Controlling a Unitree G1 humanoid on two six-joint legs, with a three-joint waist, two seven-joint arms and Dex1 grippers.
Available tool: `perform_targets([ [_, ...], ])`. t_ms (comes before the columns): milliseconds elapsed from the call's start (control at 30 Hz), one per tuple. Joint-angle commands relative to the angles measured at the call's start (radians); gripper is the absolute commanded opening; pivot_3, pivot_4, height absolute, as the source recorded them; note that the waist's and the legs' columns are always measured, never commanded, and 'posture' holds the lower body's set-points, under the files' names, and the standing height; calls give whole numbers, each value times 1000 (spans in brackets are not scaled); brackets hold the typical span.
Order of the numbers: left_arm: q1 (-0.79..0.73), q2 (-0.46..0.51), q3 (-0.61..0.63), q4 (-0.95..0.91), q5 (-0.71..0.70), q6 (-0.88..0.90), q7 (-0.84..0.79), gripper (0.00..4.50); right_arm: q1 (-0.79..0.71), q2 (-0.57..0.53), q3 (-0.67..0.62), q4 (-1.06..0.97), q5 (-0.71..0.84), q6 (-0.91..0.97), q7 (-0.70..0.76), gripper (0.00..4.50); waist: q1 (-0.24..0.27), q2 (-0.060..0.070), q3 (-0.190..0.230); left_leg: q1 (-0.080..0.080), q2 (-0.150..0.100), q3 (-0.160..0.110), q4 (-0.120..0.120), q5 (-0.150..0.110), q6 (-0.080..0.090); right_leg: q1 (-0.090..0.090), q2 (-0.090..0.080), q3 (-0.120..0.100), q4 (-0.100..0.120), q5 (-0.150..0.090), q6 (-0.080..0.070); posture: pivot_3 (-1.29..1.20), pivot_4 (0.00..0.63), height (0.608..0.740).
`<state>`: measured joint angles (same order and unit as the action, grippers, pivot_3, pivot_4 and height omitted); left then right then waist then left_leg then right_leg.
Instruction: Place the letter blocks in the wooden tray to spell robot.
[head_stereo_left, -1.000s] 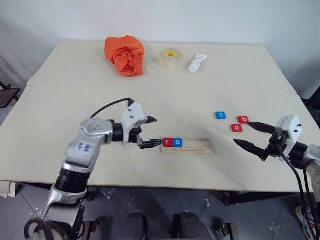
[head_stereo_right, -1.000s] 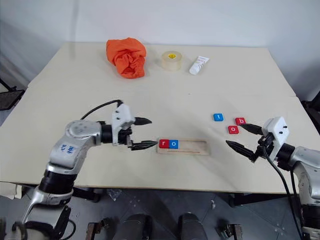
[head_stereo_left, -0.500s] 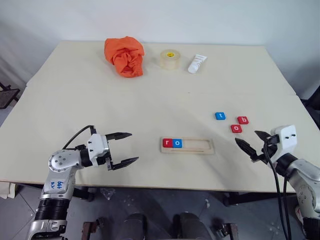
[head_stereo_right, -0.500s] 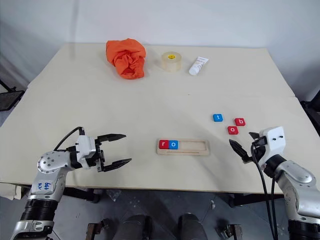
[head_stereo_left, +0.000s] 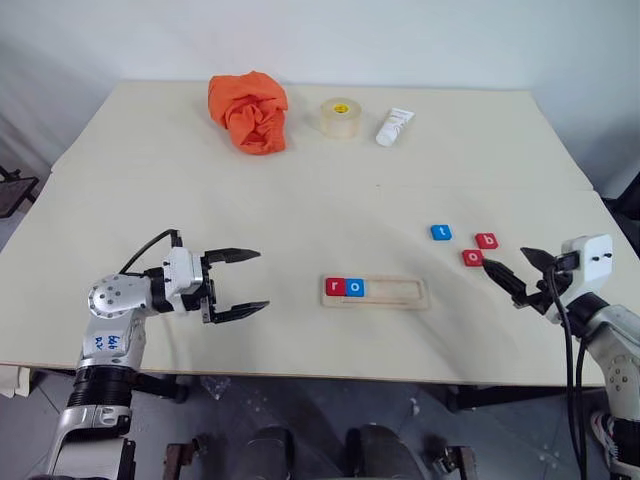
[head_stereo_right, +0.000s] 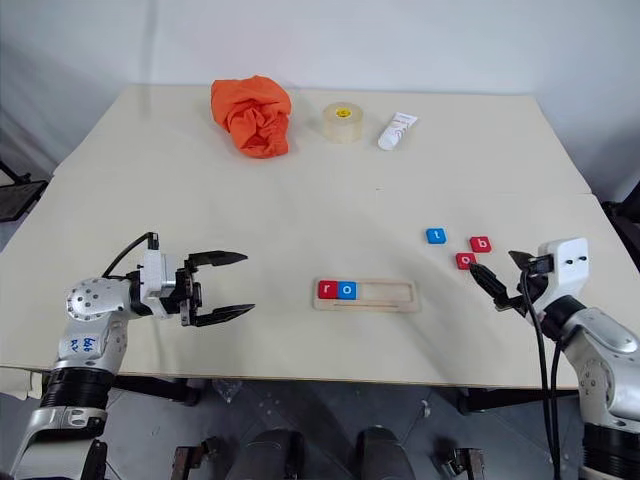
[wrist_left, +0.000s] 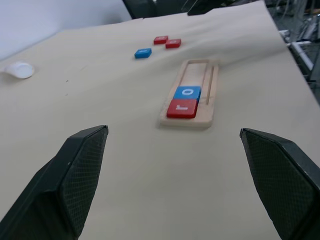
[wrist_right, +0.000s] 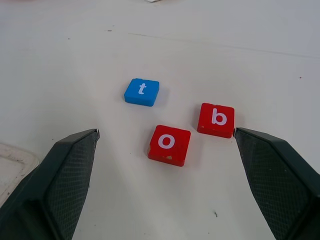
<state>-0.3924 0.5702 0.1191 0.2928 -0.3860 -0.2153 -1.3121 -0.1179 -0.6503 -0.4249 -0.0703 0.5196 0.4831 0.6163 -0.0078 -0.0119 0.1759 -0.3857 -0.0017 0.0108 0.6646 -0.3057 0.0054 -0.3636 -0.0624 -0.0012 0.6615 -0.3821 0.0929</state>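
Note:
The wooden tray (head_stereo_left: 402, 291) lies near the table's front middle, with a red r block (head_stereo_left: 334, 286) and a blue o block (head_stereo_left: 354, 287) side by side at its left end. To the right, loose on the table, are a blue t block (wrist_right: 142, 92), a red o block (wrist_right: 169, 144) and a red b block (wrist_right: 216, 120). My right gripper (head_stereo_left: 506, 258) is open just right of the red o, one fingertip close beside it, holding nothing. My left gripper (head_stereo_left: 260, 280) is open and empty, well left of the tray and pointing at it.
An orange cloth (head_stereo_left: 248, 108), a tape roll (head_stereo_left: 341, 117) and a white tube (head_stereo_left: 394, 126) sit along the table's far side. The front table edge runs just below both grippers.
My left gripper has drawn back to the left, away from the tray's left end, and stays open. The right gripper turned at the wrist and now points at the red o block.

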Motion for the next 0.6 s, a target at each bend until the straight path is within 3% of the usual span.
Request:
perform_targets([
  [33, -13, 18, 4, -3, -15, 5, -6, 4489, -17, -19, -29, -8, 9, -11, 4, 4500, 0, 0, 0, 0, 0, 0, 0, 0, 0, 0, 0, 0, 0, 0, 0, 0, 150, 740],
  [300, -20, 21, 4, -5, 1, 14, 21, 4489, -81, -27, -7, -21, -10, 12, -31, 4500, 0, 0, 0, 0, 0, 0, 0, 0, 0, 0, 0, 0, 0, 0, 0, 0, 150, 740],
  [600, -18, 29, -8, -47, 6, 61, 75, 4489, -415, -79, 186, 248, -167, 194, -136, 4500, -23, 0, 0, -1, 0, 0, -1, 1, 0, -3, 0, 0, 1, 0, 0, 0, 150, 740],
])
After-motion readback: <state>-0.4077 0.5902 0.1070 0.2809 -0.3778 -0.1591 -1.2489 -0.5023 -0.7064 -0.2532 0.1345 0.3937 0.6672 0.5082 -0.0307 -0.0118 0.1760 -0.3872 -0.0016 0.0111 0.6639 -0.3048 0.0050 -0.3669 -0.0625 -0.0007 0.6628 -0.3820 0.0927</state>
